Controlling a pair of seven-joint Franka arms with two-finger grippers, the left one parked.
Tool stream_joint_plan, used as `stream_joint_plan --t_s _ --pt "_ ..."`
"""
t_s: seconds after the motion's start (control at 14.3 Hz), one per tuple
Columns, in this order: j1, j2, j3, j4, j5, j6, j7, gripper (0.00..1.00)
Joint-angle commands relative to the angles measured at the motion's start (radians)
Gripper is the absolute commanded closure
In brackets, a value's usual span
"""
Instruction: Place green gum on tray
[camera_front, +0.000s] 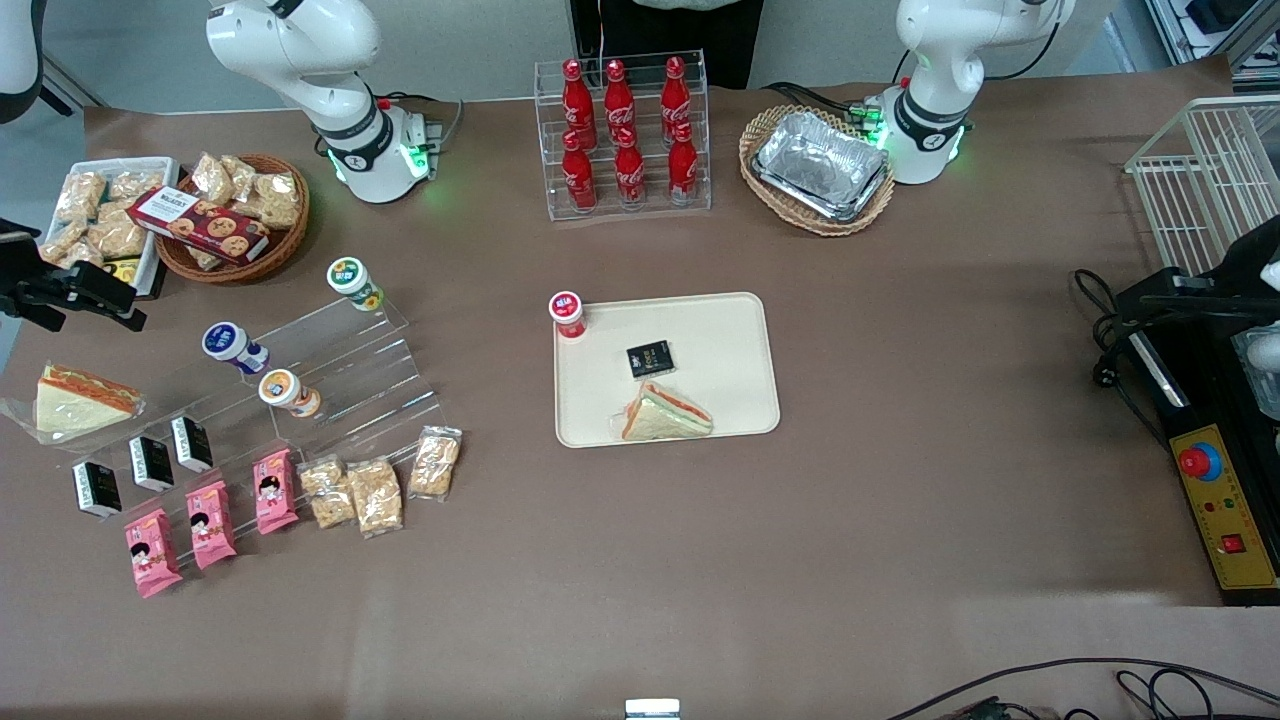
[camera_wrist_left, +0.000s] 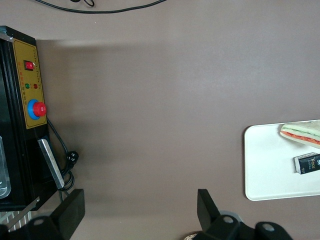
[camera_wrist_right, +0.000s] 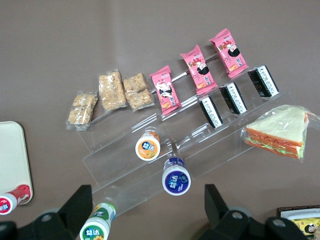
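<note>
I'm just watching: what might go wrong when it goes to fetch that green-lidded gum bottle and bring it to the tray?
The gripper hangs open above the green gum. That bottle lies tilted on a clear stepped stand, so it could roll or slip when pinched. The blue-lidded bottle and orange-lidded bottle lie close by and might be bumped. The tray already holds a red-lidded bottle, which could be toppled.

Brown table (camera_front: 900, 520) carries beige tray (camera_front: 735, 330) near middle. Clear stepped acrylic stand (camera_front: 370, 375) toward working arm's end, green gum (camera_front: 354, 282) on its top step. Nearer front camera than stand: 3 pink snack packets (camera_front: 212, 524), 3 oat bars (camera_front: 378, 490). Clear rack with 6 cola bottles (camera_front: 625, 130) farther from camera than tray. Wicker basket of foil trays (camera_front: 818, 168) beside rack. Control box (camera_front: 1225, 510) toward parked arm's end. Gripper (camera_wrist_right: 145, 210) above stand, fingers spread.
</note>
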Motion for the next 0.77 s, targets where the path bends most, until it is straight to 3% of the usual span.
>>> stream_joint_plan --t_s 0.0,0.7 --pt "0.005 0.000 0.002 0.007 0.004 -0.031 -0.008 0.00" --pt "0.004 0.003 0.005 0.004 0.005 -0.040 0.005 0.00"
